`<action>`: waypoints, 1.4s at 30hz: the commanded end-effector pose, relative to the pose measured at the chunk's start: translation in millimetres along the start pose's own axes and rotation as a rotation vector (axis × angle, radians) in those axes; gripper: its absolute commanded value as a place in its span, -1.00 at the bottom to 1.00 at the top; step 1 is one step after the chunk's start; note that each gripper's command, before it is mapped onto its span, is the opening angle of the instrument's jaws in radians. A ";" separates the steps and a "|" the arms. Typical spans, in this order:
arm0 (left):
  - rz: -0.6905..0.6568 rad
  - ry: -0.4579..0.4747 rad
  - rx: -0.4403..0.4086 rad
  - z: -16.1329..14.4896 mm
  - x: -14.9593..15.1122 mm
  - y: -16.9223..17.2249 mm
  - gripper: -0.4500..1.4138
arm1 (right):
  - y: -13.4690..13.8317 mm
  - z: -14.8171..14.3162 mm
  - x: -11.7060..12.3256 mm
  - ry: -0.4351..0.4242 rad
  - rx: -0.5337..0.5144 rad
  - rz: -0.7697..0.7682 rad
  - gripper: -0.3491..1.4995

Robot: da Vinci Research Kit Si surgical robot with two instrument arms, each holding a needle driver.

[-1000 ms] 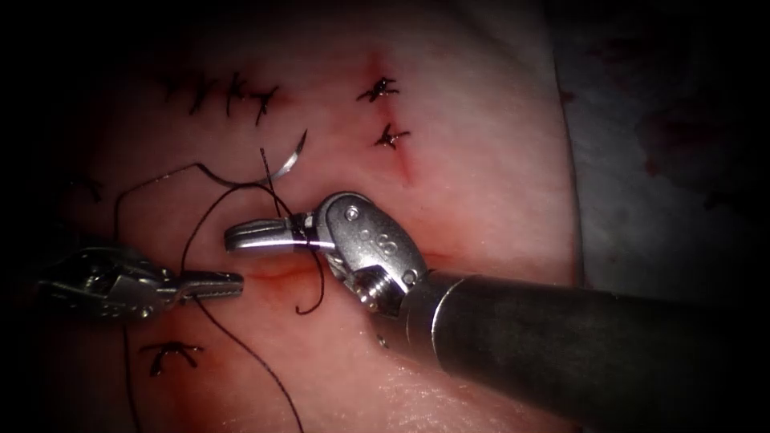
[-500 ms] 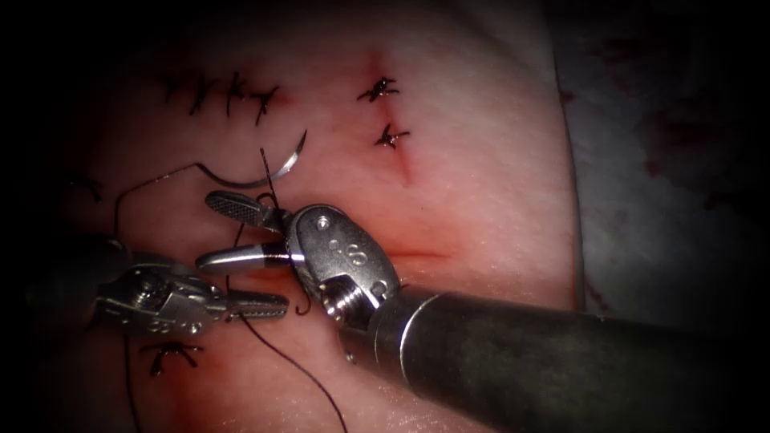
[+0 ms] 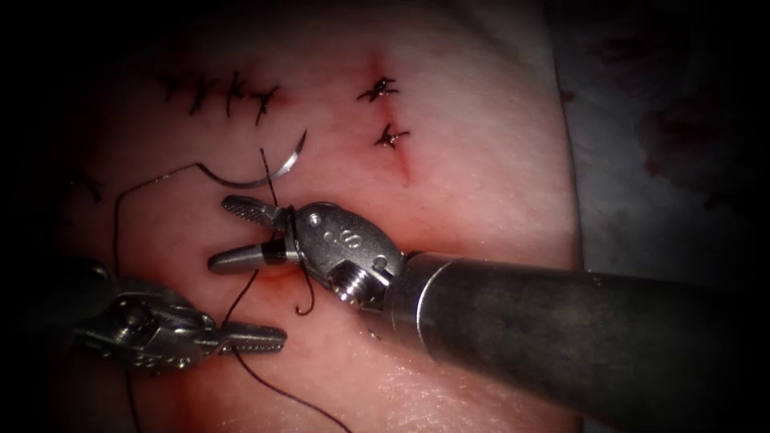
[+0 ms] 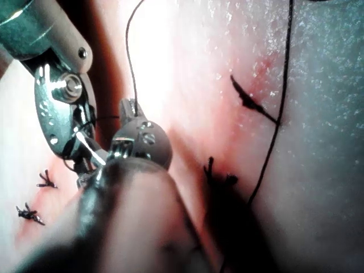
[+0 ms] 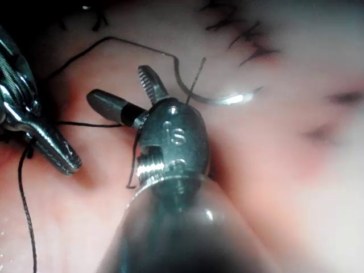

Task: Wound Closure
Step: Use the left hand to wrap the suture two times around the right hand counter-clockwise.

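My right tool [image 3: 241,232] has its jaws spread wide and grips nothing. The thread [image 3: 277,180] wraps around its neck, just behind the jaws, and a short curled end hangs below that wrap. In the right wrist view the same tool [image 5: 122,91] shows both jaws parted, with a strand running across from the lower one toward my other tool.

My left tool [image 3: 257,338] sits below and to the left of the right one, jaws pressed together on the thread, which trails away from its tip across the tissue [image 3: 481,184]. In the left wrist view that tool [image 4: 132,111] has a thin strand rising from its tip.

The needle [image 3: 277,167] lies loose on the tissue just above the right tool's upper jaw. Neither tool holds it and it is not in the tissue. Thread leaves its blunt end and arcs off to the left. I see it again in the right wrist view [image 5: 219,99], just beyond the open jaws.

The cut [image 3: 417,256] runs partly under the right tool. Finished stitches [image 3: 385,112] sit well above that tool.
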 end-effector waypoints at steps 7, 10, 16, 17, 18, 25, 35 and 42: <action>0.035 0.016 0.126 -2.2 -0.9 -1.7 -1.00 | 0.2 0.5 -0.4 -0.159 0.221 -0.117 0.11; 0.031 0.032 0.148 -2.5 -1.6 -2.2 -1.00 | 0.0 0.5 -0.7 -0.167 0.290 -0.133 0.11; 0.027 0.065 0.164 -2.7 -3.5 -3.0 -1.00 | 0.1 0.2 -2.3 -0.156 0.491 -0.111 -0.11; 0.028 0.072 0.165 -2.9 -4.0 -3.1 -1.00 | 0.2 0.0 -2.9 -0.160 0.531 -0.102 -0.16; 0.028 0.075 0.165 -3.0 -4.2 -3.1 -1.00 | 0.3 -0.2 -3.2 -0.161 0.549 -0.104 -0.18; -0.013 0.136 0.176 -2.3 -6.7 -3.2 -1.00 | -0.8 -0.3 -5.3 -0.135 0.689 -0.119 -0.98; -0.071 0.176 0.142 0.3 -10.6 -0.3 -1.00 | -1.2 -0.4 -4.2 0.227 0.758 -0.019 -1.00; -0.075 0.182 0.127 0.4 -10.7 1.7 -1.00 | 0.4 -1.1 -4.5 0.406 0.518 0.167 -1.00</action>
